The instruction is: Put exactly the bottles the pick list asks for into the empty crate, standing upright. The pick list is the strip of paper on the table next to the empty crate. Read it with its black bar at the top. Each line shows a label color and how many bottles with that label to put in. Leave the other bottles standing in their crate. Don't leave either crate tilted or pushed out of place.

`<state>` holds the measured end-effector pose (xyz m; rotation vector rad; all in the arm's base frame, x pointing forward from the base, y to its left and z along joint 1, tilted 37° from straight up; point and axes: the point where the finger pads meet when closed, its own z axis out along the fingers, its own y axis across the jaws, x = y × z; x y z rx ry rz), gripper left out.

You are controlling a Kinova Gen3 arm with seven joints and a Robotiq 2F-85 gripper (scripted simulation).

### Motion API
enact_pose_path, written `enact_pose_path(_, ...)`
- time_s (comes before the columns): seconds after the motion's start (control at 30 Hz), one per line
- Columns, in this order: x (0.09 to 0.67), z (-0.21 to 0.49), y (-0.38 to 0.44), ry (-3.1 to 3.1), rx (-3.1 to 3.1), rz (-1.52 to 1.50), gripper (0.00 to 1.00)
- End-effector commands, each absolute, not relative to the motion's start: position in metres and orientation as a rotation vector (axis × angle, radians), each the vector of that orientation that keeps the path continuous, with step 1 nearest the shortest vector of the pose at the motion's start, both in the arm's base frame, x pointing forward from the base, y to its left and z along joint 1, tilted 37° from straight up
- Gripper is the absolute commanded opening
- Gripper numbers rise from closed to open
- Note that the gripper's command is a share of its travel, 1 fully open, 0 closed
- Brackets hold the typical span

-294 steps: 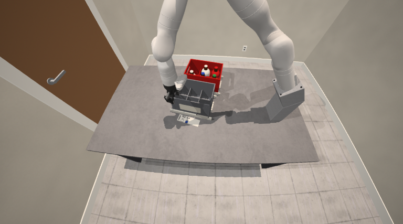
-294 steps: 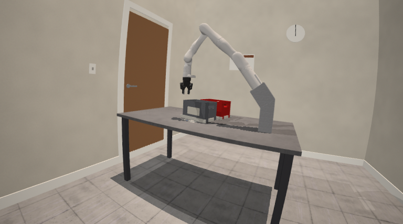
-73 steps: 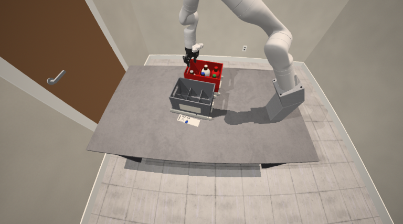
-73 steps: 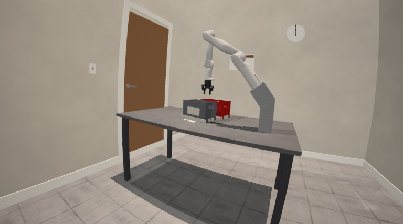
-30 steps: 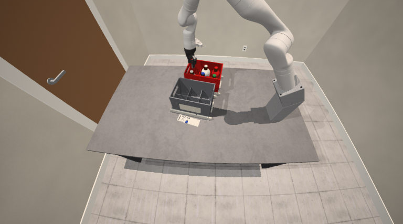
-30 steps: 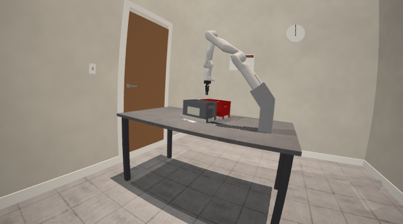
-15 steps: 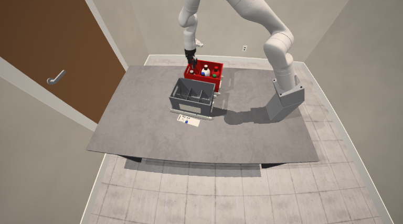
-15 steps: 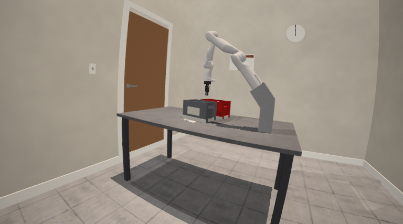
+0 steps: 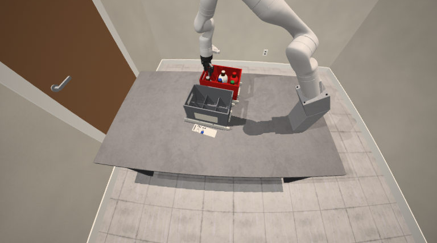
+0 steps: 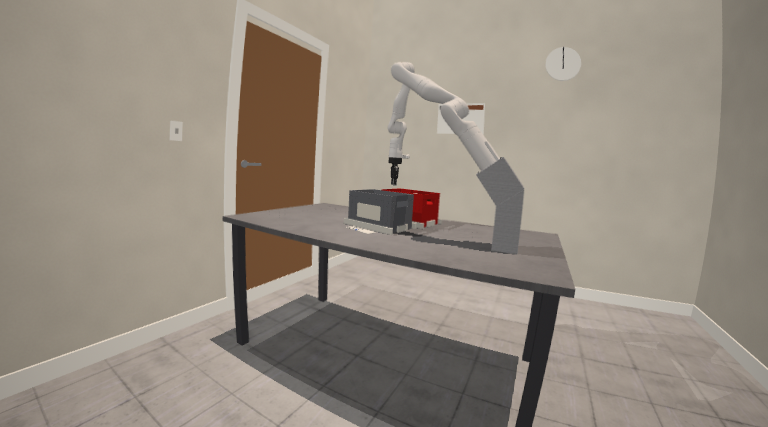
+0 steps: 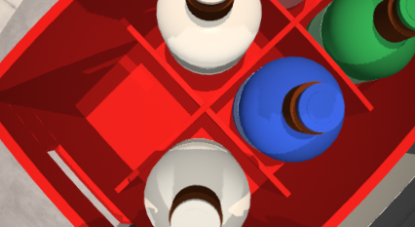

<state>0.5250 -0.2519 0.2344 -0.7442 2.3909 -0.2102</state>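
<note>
The red crate (image 9: 219,83) stands at the back of the table and holds several bottles. The wrist view looks straight down into it: a blue bottle (image 11: 289,108), a green bottle (image 11: 372,34), two white bottles (image 11: 209,29) (image 11: 197,188) and one empty cell (image 11: 138,112). My gripper (image 9: 207,69) hangs open and empty just above the left end of the red crate; it also shows in the exterior view (image 10: 394,176). Its fingers are out of the wrist view. The empty grey crate (image 9: 209,105) stands in front of the red one. The pick list (image 9: 204,130) lies in front of the grey crate; it shows a blue mark.
The arm's grey base (image 9: 309,110) stands on the right of the table. The two crates stand close together, with red dividers between the bottles. A door (image 10: 277,150) is in the wall to the left of the table.
</note>
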Motion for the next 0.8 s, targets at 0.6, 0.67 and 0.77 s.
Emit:
enact_pose_path(0.6,0.54,0.215,-0.252,2.39,-0.743,-0.212,0.67)
enact_pose_path(0.67,0.542,0.213,-0.252,2.39,-0.743,-0.212,0.67)
enact_pose_path(0.77,0.544,0.21,-0.251,2.39,-0.743,-0.212,0.67)
